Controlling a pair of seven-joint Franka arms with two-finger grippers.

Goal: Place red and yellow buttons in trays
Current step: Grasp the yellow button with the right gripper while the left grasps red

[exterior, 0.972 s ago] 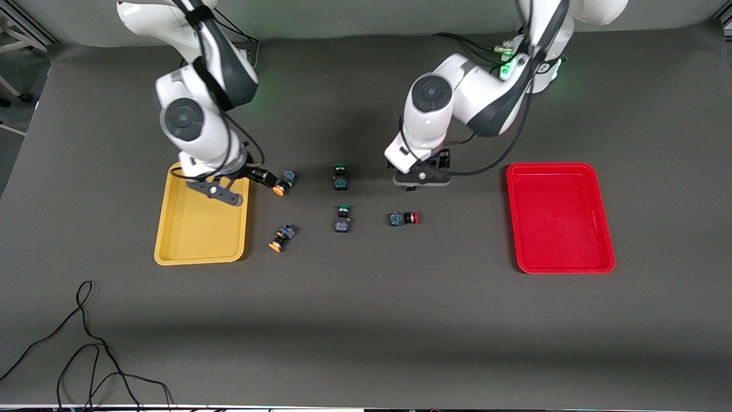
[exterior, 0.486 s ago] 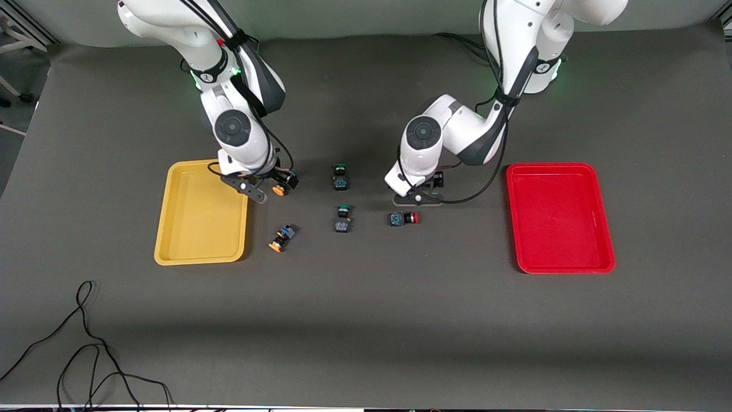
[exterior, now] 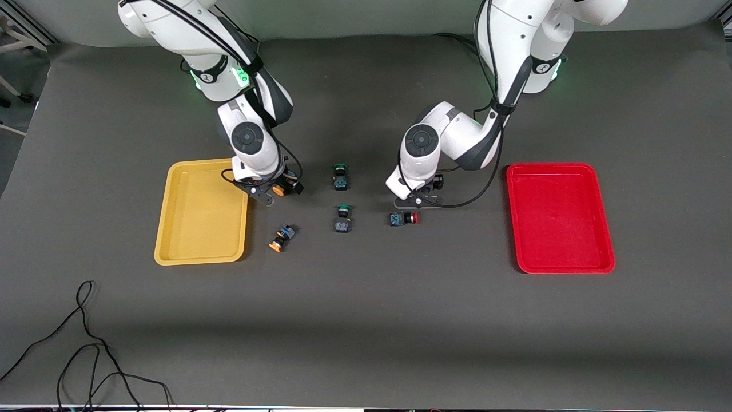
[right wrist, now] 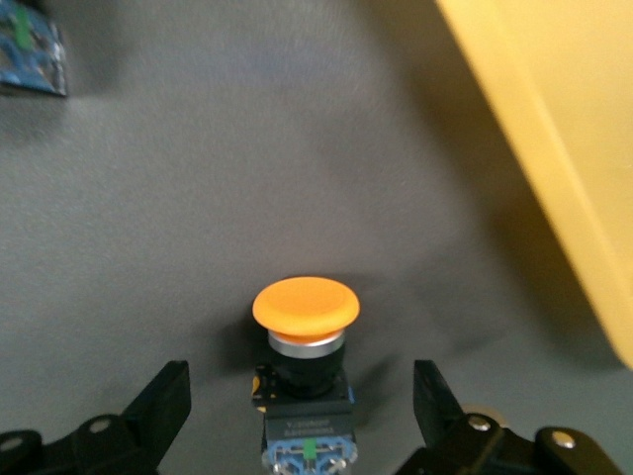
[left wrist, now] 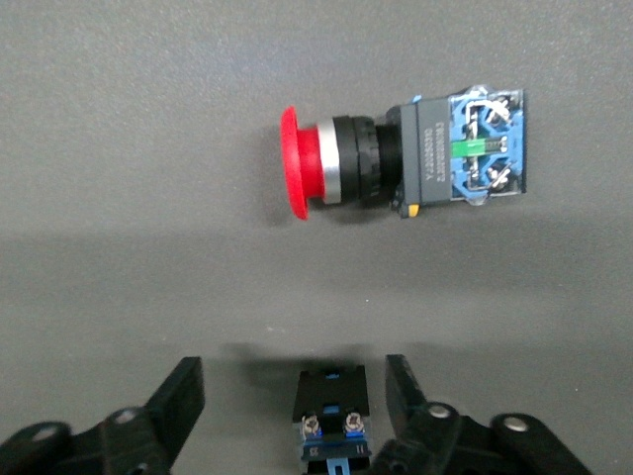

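My right gripper (exterior: 273,191) is open and low over an orange-capped button (exterior: 279,190) that lies beside the yellow tray (exterior: 197,223). In the right wrist view this button (right wrist: 305,332) lies between the open fingers of the right gripper (right wrist: 300,396), untouched. A second orange button (exterior: 278,238) lies nearer the front camera. My left gripper (exterior: 419,200) is open and low on the table. In its wrist view the left gripper (left wrist: 295,391) straddles a black-and-blue switch body (left wrist: 331,416) whose cap is hidden. A red-capped button (exterior: 404,218) lies just past it (left wrist: 396,163). The red tray (exterior: 560,217) holds nothing.
Two green-capped switches (exterior: 340,177) (exterior: 342,218) lie between the two grippers. The yellow tray's rim (right wrist: 554,168) is close to the right gripper. A black cable (exterior: 86,343) lies near the table's front corner at the right arm's end.
The right gripper has moved from over the yellow tray's edge to the orange button and come down around it. The left gripper has lowered toward the table, nearer to the red button.
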